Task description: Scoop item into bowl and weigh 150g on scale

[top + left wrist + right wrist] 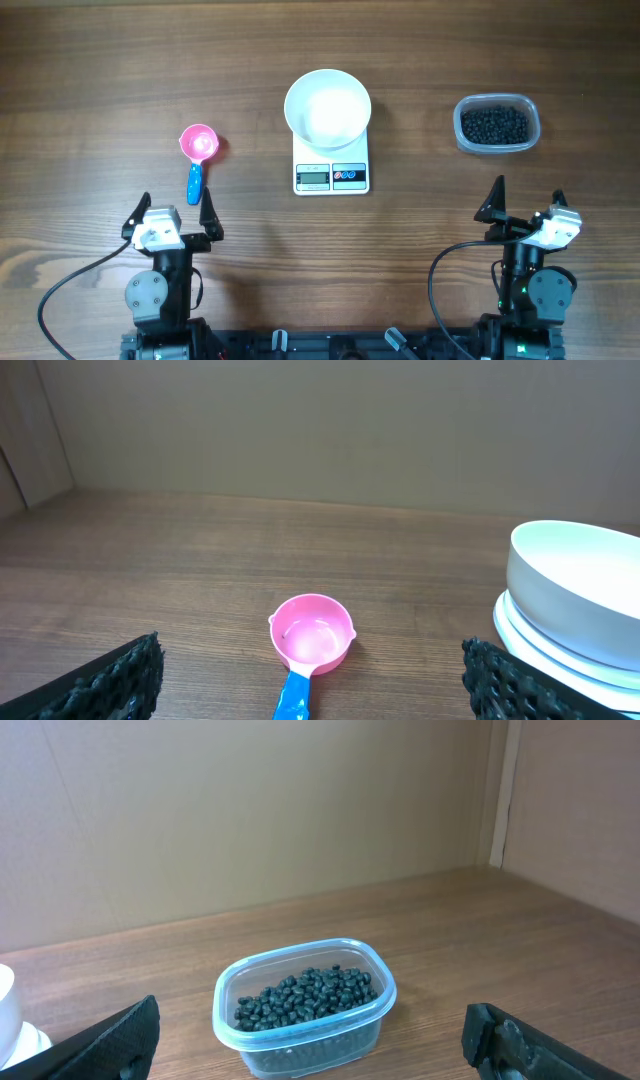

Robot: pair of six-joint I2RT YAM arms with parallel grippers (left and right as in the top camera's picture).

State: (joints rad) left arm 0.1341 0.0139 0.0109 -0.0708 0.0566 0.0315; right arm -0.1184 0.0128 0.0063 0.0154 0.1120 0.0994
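We see the scoop [197, 155] just ahead of the wide-open left gripper [175, 200], handle pointing back toward it; the beans [493, 123] fill a tub [458, 122] ahead of the equally wide right gripper [528, 195].

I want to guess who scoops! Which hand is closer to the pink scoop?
Left. The left gripper sits just behind the pink scoop; the right gripper is far to its right.
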